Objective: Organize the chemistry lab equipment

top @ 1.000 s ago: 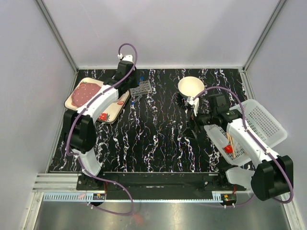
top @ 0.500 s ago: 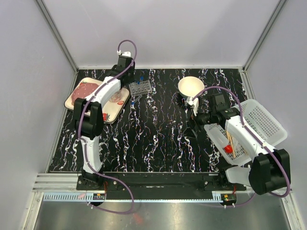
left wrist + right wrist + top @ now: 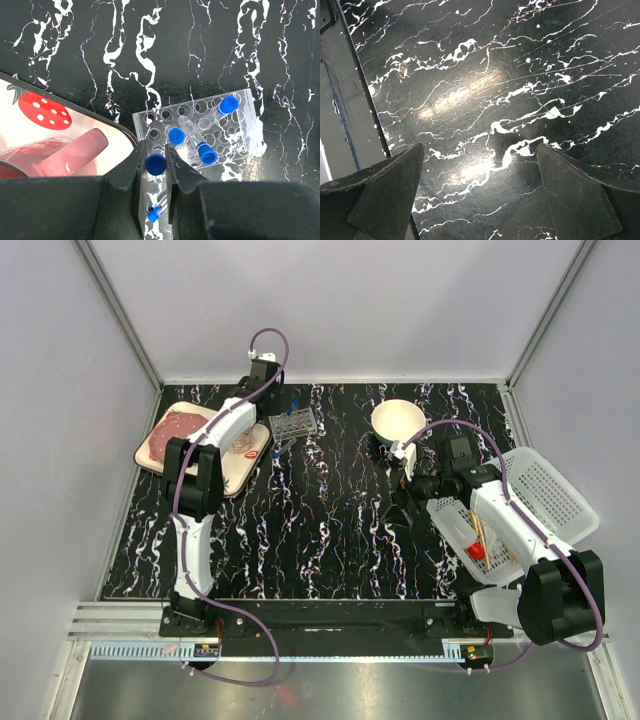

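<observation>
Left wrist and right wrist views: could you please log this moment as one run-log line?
left gripper: shut on blue-capped tube at rack edge | right gripper: open, empty, over table | rack: three other capped tubes

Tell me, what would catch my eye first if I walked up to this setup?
Probably the black table veined with white. At its far left, the left arm's fingers pinch a blue-capped tube over a clear rack that carries three more. At the right edge sits a white basket with tan wooden sticks and a small red piece.
</observation>
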{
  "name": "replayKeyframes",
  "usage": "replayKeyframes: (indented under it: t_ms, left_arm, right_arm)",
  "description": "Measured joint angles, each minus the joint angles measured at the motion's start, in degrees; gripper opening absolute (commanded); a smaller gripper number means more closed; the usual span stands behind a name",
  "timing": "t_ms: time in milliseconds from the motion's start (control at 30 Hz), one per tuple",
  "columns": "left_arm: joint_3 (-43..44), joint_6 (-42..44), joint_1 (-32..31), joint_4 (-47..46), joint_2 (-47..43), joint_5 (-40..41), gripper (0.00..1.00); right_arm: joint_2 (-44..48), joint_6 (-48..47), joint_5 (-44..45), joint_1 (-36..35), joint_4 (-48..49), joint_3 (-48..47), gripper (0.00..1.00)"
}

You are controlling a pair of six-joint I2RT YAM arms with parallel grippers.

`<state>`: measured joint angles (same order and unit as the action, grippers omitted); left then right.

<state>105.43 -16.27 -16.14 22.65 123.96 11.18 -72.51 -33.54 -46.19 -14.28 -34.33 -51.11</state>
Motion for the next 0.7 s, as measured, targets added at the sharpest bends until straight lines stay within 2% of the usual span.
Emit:
replayKeyframes:
  t_ms: [500,700]
  left_arm:
    - [1.4,0.4,0.2,1.1,1.6,-0.1,0.12]
    - [1.5,0.4,0.2,1.6,1.7,-0.3,0.17]
  right_arm:
    - [0.0,-0.1,0.1,1.0,0.0,0.0,1.00]
    - [0.0,-0.2,0.1,1.3,-0.1,0.0,1.00]
